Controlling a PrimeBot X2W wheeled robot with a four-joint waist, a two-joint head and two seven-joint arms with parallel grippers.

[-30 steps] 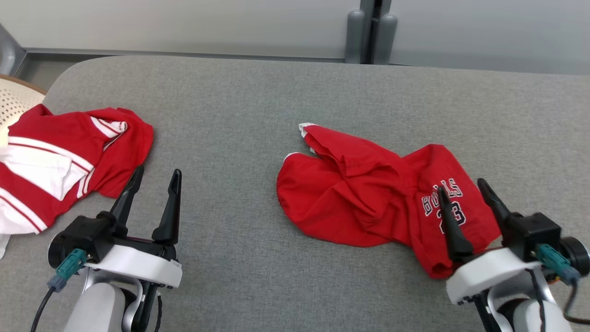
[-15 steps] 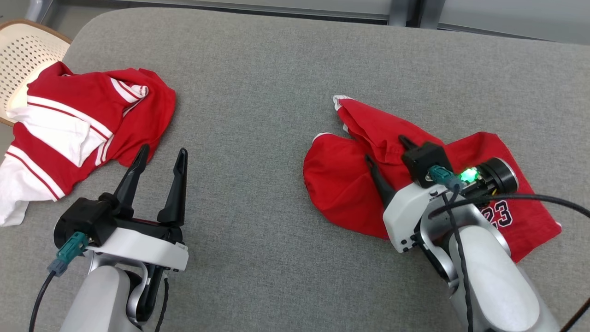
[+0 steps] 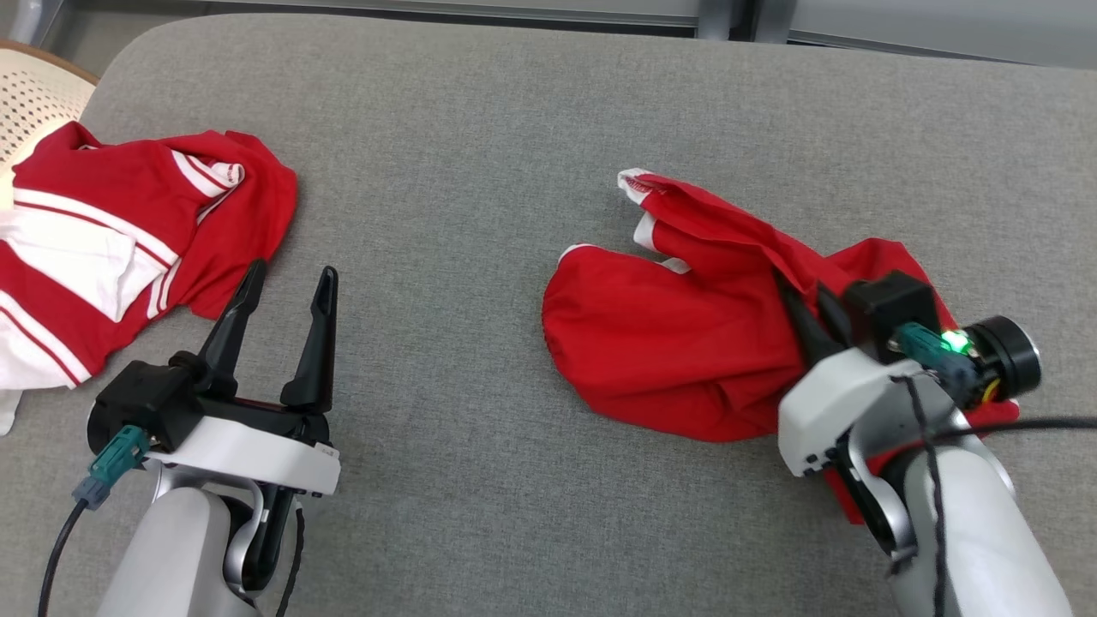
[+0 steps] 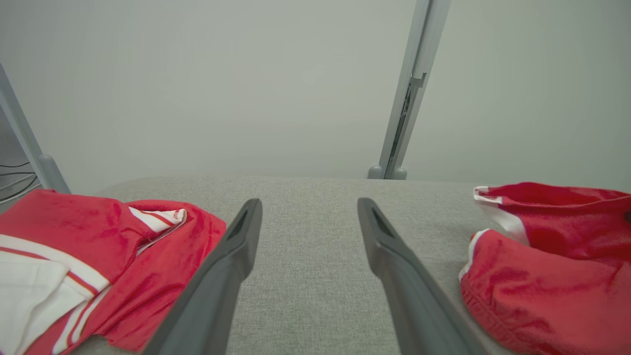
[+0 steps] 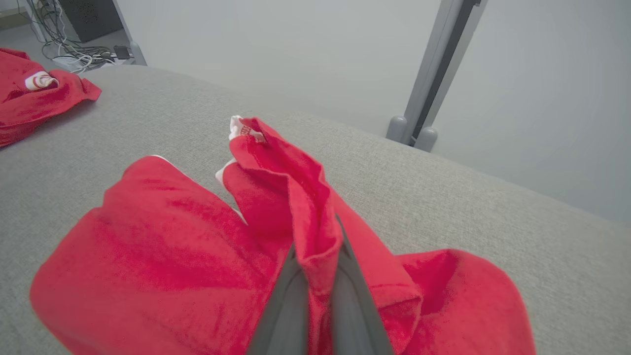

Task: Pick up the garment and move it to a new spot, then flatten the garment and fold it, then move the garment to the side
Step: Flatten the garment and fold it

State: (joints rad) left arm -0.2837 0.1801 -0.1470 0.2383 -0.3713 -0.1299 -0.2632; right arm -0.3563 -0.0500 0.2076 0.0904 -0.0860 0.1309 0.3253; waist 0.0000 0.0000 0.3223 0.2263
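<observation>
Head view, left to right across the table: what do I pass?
striped red-and-white garment → left gripper, open → bare grey table → red garment, with the right gripper shut on a fold in its right part

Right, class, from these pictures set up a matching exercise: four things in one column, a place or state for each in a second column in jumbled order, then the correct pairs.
Column one
1. left fingers
2. right fingers
3. red garment
4. striped garment

Column two
A. closed on a fold of cloth
B. lying crumpled at the far left
C. wide apart, holding nothing
D. right of middle, one fold pinched up

Pairs: 1-C, 2-A, 3-D, 4-B
</observation>
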